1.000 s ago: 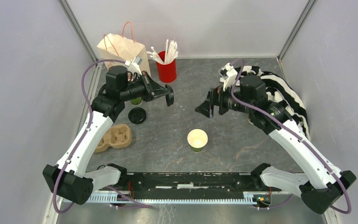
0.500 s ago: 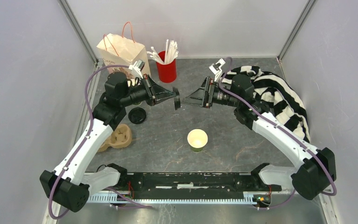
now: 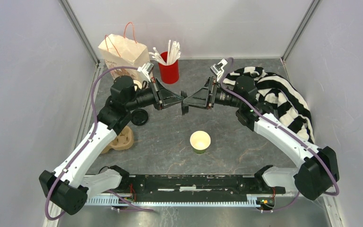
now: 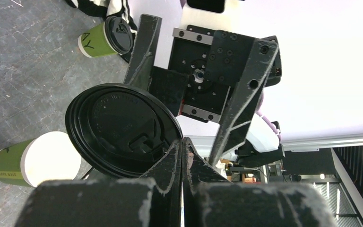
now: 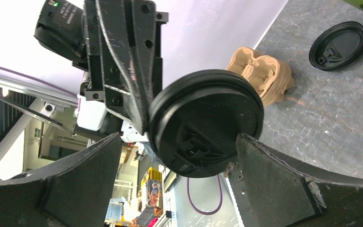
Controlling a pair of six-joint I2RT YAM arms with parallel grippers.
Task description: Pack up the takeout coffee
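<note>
Left wrist view, we see left gripper [image 4: 183, 144] pinching black lid [image 4: 123, 127] by its rim, right gripper [image 5: 178, 142] spread around it, capped green cup [image 4: 105, 38] lettered "AY" beside striped cloth [image 4: 99, 7], lid embossing unreadable.

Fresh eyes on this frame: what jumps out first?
Grippers meet tip to tip in mid-air at back centre: the left gripper pinches a black lid by its rim, the right gripper spreads open jaws either side of it. In front of them a lidless green cup stands; a striped cloth is heaped at far right.
</note>
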